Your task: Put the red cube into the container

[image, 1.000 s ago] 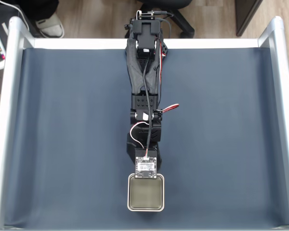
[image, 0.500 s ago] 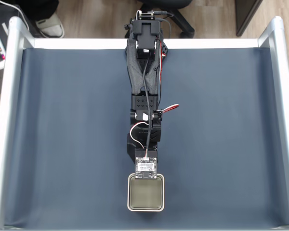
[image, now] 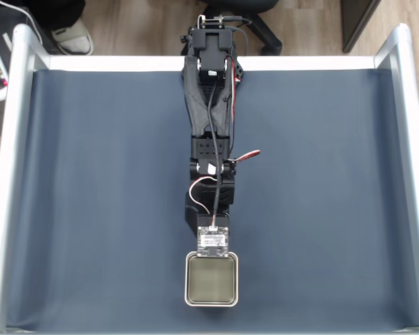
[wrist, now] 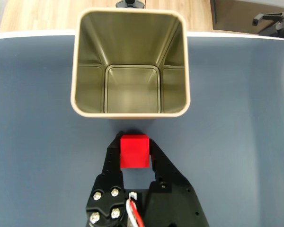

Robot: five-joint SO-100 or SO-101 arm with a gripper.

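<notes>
blue mat [image: 91, 209]: one red cube [wrist: 134, 151], one container [wrist: 130, 112]

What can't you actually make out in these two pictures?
- In the fixed view, the arm covers whatever is under it.
- Wrist view: the gripper holds the red cube short of the container, but its height above the mat cannot be judged.

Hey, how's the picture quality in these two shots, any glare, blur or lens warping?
Wrist view: sharp, evenly lit; the container walls splay outward from lens perspective, with soft sheen inside; the red cube is crisp between the gripper jaws. Fixed view: soft even light, faint sheen on the dark mat, no blur.
</notes>
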